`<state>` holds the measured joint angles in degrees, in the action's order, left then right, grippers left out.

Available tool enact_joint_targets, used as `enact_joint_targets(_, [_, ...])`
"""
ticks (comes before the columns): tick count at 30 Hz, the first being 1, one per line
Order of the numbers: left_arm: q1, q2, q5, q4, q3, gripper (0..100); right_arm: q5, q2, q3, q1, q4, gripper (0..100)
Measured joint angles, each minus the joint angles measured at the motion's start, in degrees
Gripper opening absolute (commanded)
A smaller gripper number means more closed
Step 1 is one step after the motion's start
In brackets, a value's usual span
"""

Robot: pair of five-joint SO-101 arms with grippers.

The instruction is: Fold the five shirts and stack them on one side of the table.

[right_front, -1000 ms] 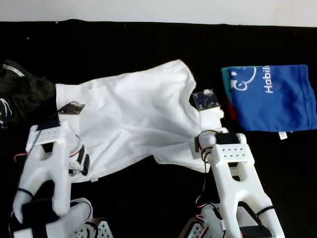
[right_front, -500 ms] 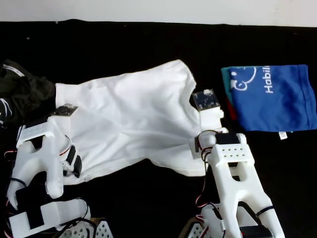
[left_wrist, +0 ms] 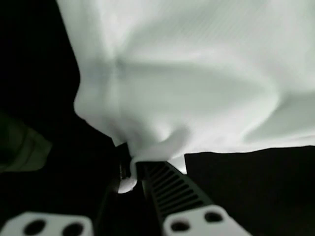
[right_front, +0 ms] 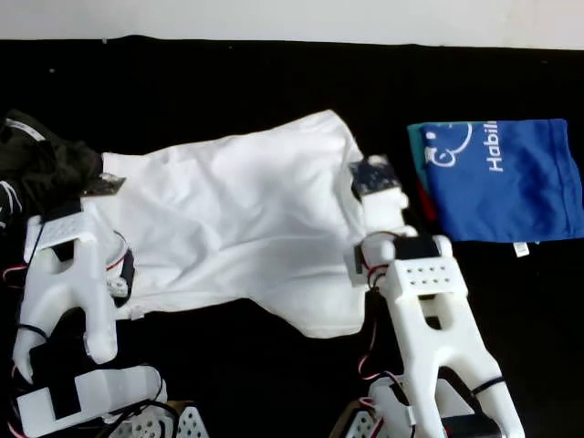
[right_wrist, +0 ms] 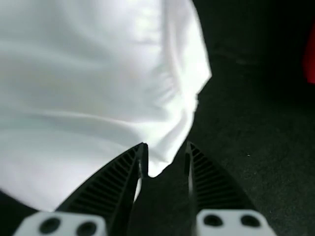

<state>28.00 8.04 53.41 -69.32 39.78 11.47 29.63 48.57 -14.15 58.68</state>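
Left end effector, high view: at left edge of white shirt, spread out on black table; right end effector at shirt's right edge; folded blue shirt far right; dark garments heaped far left.
Left wrist view: fingers clamped on bunched white hem.
Right wrist view: fingers apart, shirt corner lying between them.

Bright, even light washes the white shirt nearly featureless, with soft grey shadows in its folds; the black tabletop swallows detail
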Motion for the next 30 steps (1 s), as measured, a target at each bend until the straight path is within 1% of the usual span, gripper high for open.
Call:
enact_joint_targets(2, [0.0,0.0,-0.35,-1.14,-1.32,1,0.53,-2.46,-4.22,-3.34,5.19,12.7])
enact_joint_targets(4, [-0.26,0.0,-0.35,-1.49,-2.2,1,2.73,-6.42,-7.56,-7.65,9.93,12.7])
enact_joint_targets(6, [-0.26,0.0,-0.53,-1.58,-2.9,1,4.22,-11.34,-9.67,-11.96,12.92,12.7])
enact_joint_targets(8, [-0.26,0.0,-0.7,-1.58,-3.43,1,4.84,-16.7,-11.52,-15.12,13.45,12.7])
enact_joint_targets(10, [-0.26,0.0,-0.7,-1.67,-3.69,1,5.1,-21.71,-13.63,-16.35,12.04,12.7])
enact_joint_targets(13, [-0.26,0.0,-0.7,-1.67,-3.69,1,5.1,-29.36,-17.14,-14.42,6.95,12.7])
enact_joint_targets(16, [-0.26,0.0,-0.7,-1.67,-3.69,1,5.19,-36.84,-22.24,-9.67,1.67,12.7])
enact_joint_targets(21, [-0.53,0.0,-1.14,-2.64,-3.87,1,5.19,-46.24,-33.32,-3.52,0.62,12.7])
enact_joint_targets(24, [-0.97,0.0,-4.04,-2.64,-4.31,1,5.19,-47.91,-38.95,-2.73,3.87,12.7])
enact_joint_targets(28, [-2.64,0.0,-5.01,-2.64,-4.31,1,5.19,-47.91,-45.36,-2.46,13.36,12.7])
enact_joint_targets(30, [-3.43,0.0,-5.1,-2.64,-4.31,1,5.19,-46.15,-46.33,-2.37,17.32,12.7])
